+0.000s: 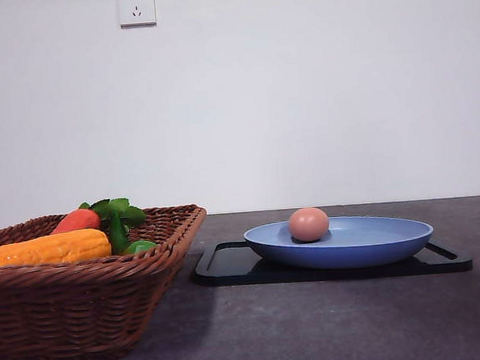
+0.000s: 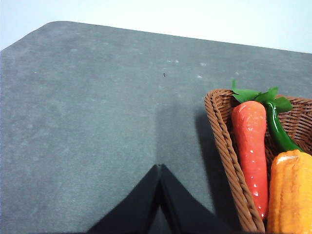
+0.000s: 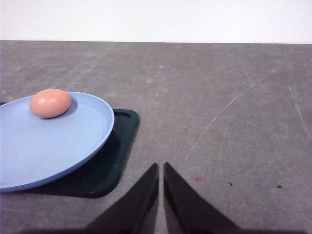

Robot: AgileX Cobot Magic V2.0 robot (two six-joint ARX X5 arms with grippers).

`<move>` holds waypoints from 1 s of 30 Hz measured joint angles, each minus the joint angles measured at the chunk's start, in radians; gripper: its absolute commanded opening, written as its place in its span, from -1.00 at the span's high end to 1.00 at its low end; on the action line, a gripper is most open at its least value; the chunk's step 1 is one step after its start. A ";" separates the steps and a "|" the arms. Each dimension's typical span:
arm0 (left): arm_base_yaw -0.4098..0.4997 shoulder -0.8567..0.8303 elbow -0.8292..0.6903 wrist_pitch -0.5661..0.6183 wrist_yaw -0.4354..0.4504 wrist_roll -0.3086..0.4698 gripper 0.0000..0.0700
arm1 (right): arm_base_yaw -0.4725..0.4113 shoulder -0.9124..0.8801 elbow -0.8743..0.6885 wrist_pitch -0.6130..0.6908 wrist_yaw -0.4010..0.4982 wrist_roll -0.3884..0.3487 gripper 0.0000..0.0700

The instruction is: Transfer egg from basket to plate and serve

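Egg [image 1: 308, 224] on plate [image 1: 368, 249] atop black tray [image 1: 229, 263], carrot [image 1: 76, 220] in basket [image 1: 84, 310], both tools far apart

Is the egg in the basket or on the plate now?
On the plate: the egg rests inside its rim, apart from the basket, which holds only vegetables.

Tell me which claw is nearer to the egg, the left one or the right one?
The right. The right claw is shut above bare table beside the black tray, with the egg on the plate nearby. The left claw is shut beside the basket.
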 measured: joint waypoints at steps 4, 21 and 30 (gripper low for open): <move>0.000 0.000 0.000 0.000 0.000 0.000 1.00 | 0.000 0.000 0.000 0.000 0.000 0.000 1.00; 0.000 0.000 0.000 0.000 0.000 0.000 1.00 | 0.000 0.000 0.000 0.000 0.000 0.000 1.00; 0.000 0.000 0.000 0.000 0.000 0.000 1.00 | 0.000 0.000 0.000 0.000 0.000 0.000 1.00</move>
